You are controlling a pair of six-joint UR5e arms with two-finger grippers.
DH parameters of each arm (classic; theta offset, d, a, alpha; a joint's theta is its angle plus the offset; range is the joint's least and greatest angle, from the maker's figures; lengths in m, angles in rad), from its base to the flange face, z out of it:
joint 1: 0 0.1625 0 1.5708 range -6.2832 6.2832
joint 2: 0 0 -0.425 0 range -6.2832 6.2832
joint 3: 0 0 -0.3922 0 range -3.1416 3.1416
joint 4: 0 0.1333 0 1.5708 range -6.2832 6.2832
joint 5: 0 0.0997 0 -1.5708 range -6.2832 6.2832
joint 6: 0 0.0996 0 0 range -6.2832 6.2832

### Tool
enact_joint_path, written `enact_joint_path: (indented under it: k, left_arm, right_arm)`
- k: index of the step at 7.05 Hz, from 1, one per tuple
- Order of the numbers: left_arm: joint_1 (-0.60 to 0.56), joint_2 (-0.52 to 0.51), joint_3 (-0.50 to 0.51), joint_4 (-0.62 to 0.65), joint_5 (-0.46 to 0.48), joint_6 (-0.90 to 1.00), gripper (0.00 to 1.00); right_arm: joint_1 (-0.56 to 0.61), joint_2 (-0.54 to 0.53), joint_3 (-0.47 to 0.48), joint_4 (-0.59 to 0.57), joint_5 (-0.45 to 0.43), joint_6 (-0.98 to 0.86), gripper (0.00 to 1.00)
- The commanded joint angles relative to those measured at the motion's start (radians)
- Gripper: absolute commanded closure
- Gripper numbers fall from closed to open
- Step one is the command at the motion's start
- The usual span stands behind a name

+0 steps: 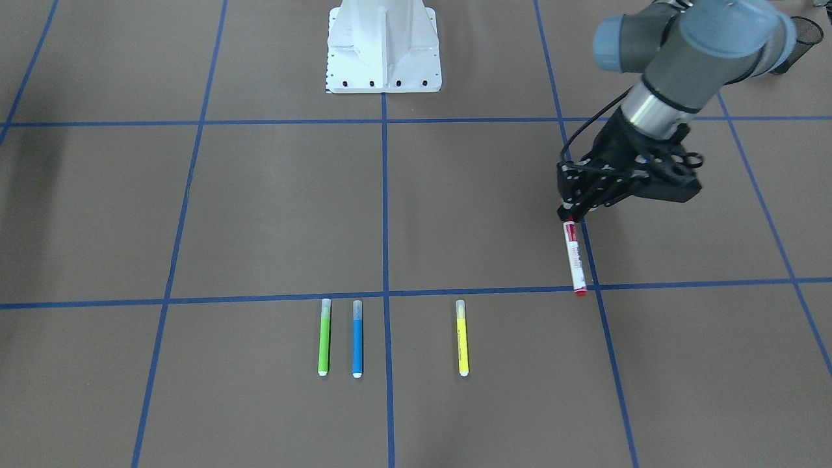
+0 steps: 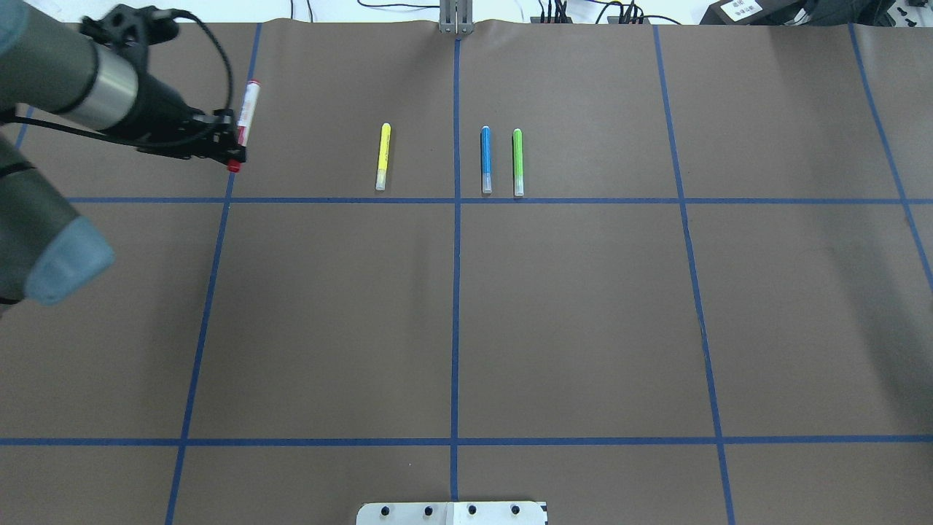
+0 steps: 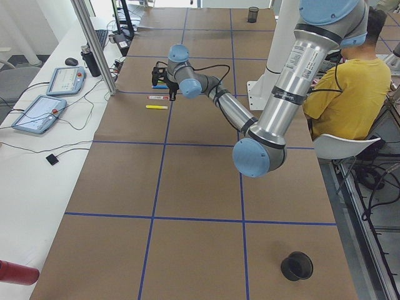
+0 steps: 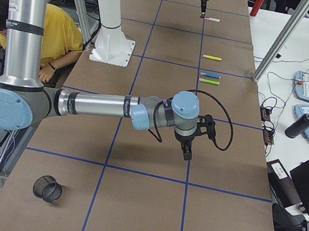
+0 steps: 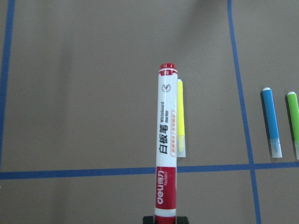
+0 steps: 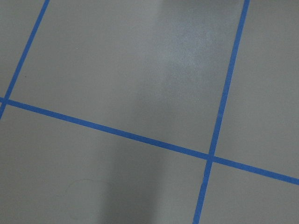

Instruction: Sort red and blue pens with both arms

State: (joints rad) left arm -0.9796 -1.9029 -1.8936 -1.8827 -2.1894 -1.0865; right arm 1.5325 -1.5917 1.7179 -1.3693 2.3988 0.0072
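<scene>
My left gripper [image 1: 569, 212] is shut on the cap end of the red marker [image 1: 574, 258], a thick white barrel with a red cap and red tip. The marker [image 2: 248, 109] sticks out past the fingers over the far left of the table. In the left wrist view the marker [image 5: 166, 149] covers part of the yellow pen. The blue pen [image 1: 357, 338] lies flat on the paper, also seen as the blue pen [image 2: 485, 159]. My right gripper [image 4: 187, 152] shows only in the exterior right view, pointing down over bare paper; I cannot tell whether it is open or shut.
A green pen [image 2: 517, 162] lies right beside the blue one and a yellow pen [image 2: 383, 156] lies further left. A black mesh cup [image 3: 297, 265] stands near the table's left end, another [image 4: 47, 188] at the right end. A white pedestal [image 1: 383, 45] and a seated person [image 3: 350, 94] are at the robot's side.
</scene>
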Motion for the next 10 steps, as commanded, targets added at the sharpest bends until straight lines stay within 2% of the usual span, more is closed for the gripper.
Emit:
enact_joint_path:
  k: [1,2,4,6,8,9,10]
  left_arm:
    - [-0.159,0.233,-0.126,-0.007,-0.113,0.174,1.00]
    - [-0.241,0.337,-0.153,-0.007,-0.150,0.289,1.00]
    - [-0.460,0.537,-0.177,-0.018,-0.348,0.501,1.00]
    - [-0.643,0.770,-0.177,-0.154,-0.458,0.611,1.00]
    - [-0.711,0.981,-0.168,-0.318,-0.486,0.651,1.00]
    - [-0.720,1.054,-0.164,-0.335,-0.471,0.731,1.00]
    - [-0.769,1.108,-0.157,-0.335,-0.402,0.819,1.00]
  right_arm:
    - [0.000,-0.002,0.000,0.001,0.000,-0.001,0.00]
    - [0.000,-0.005,0.000,0.001,0.000,0.000,0.00]
    - [0.000,-0.005,-0.003,0.001,-0.001,-0.001,0.00]
    - [0.000,-0.005,-0.001,0.001,-0.001,-0.001,0.00]
    - [0.000,-0.005,0.000,0.001,-0.001,-0.001,0.00]
    - [0.000,-0.005,0.002,0.002,0.000,-0.001,0.00]
    - [0.000,-0.005,0.000,0.003,0.000,-0.001,0.00]
